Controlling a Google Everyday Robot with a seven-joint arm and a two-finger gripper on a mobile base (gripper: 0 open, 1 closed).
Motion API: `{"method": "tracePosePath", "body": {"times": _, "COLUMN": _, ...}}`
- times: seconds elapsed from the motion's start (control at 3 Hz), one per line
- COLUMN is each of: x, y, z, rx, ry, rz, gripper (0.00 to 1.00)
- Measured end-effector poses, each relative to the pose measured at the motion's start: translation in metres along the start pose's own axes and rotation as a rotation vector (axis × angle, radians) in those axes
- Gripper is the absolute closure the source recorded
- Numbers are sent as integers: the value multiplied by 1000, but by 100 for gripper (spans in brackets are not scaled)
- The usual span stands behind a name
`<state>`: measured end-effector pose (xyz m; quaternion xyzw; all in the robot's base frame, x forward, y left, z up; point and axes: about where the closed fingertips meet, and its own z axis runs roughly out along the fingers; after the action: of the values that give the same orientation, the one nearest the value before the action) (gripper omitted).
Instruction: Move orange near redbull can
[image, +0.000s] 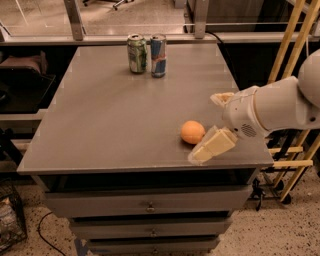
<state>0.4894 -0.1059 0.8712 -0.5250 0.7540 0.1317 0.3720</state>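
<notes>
Now the end effector (205, 127), released and empty, sits beside orange (192, 132) near table (125, 115) front edge

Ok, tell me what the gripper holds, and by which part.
Nothing is held. The gripper hovers low beside the orange, jaws open and not closed on it.

Orange (192, 132) frt-R, beside tool (207, 126); redbull can (158, 55) upright, rear.

Spotted a green-and-white can (136, 53) upright at the tabletop's (100, 115) far edge, well beyond the gripper (206, 126) at the near-right edge; drawers (150, 205) below it.
</notes>
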Motion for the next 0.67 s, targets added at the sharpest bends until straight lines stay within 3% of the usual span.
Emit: {"method": "tracePosePath", "body": {"times": 0.67, "x": 0, "y": 4, "z": 32, "rx": -56, "ry": -35, "rz": 7, "gripper": 0}}
